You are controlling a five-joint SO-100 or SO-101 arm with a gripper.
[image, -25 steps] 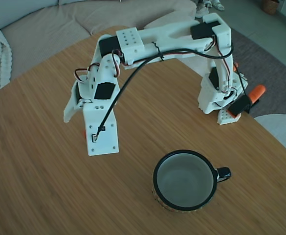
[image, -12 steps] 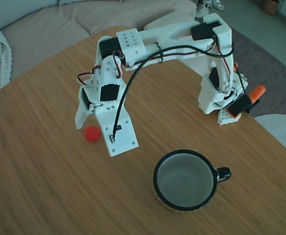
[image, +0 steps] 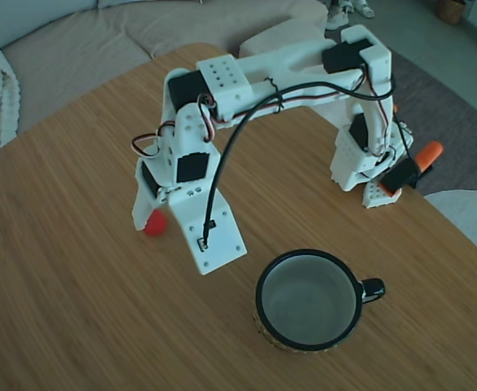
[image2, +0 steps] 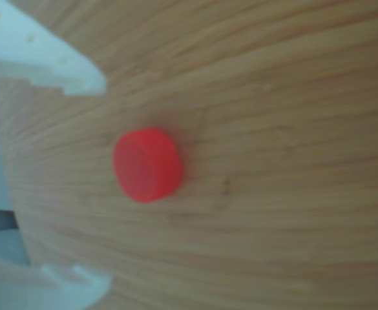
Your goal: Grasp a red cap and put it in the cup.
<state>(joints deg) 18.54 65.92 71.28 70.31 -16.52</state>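
End effector [image2: 101, 181]: your two white fingers are spread apart, one tip at upper left of the other view, one at lower left; nothing is pinched.
Red cap [image2: 147, 164]: it lies flat on the counter [image2: 292, 129], just ahead of the fingertips, roughly centred in the gap and touching neither finger.
Cap in fixed view [image: 155, 222]: it peeks out beside the left finger, low under the end effector [image: 158, 221]; the rest is hidden by the white body.
Long axis: none, you have a short round cylinder, so any approach angle works.
Key relation: the cap sits forward of the tips, not yet between them; you likely need to advance a little, then close.
Cup [image: 309, 300]: it stands upright on the counter, well apart from the end effector, lower right in the fixed view, handle pointing right, empty.
Arm: you only have one.
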